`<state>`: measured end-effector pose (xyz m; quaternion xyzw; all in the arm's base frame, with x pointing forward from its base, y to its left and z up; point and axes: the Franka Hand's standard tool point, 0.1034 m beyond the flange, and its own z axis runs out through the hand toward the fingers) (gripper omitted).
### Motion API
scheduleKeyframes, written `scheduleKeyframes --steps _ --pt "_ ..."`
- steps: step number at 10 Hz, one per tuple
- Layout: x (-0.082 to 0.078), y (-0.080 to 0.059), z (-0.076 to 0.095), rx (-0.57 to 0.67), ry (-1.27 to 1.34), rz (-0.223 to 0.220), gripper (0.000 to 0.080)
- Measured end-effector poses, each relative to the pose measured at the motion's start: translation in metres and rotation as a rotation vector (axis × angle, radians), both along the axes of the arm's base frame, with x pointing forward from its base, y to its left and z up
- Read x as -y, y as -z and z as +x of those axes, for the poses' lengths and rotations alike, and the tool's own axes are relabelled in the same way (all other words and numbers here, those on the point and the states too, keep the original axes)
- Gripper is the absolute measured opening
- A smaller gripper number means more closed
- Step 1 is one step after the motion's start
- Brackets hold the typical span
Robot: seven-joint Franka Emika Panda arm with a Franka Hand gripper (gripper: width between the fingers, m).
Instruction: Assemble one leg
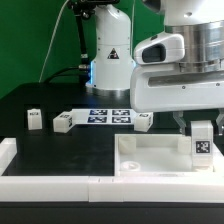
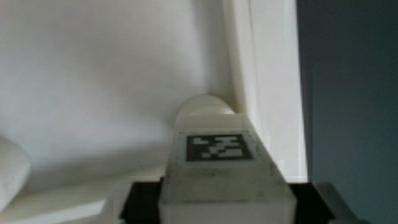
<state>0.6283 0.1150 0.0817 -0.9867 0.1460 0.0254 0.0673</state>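
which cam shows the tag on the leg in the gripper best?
Wrist view: the leg sits mid-frame, its tag large and facing the camera. Exterior view shows the leg small under the gripper, over the white panel, tag barely legible.

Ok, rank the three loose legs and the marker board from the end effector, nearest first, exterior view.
End effector grips a fourth leg, exterior view's right.
1. Nearest leg, at one end of the marker board.
2. Marker board, mid-table.
3. Middle leg, at the board's other end.
4. Last leg, farthest to the exterior view's left.
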Motion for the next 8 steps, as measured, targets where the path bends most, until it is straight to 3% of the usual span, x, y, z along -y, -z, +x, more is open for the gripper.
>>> scheduleKeyframes --steps 8 --pt "-0.0062 -0.0017 0.0003 -0.096 0.652 -0.054 0.029"
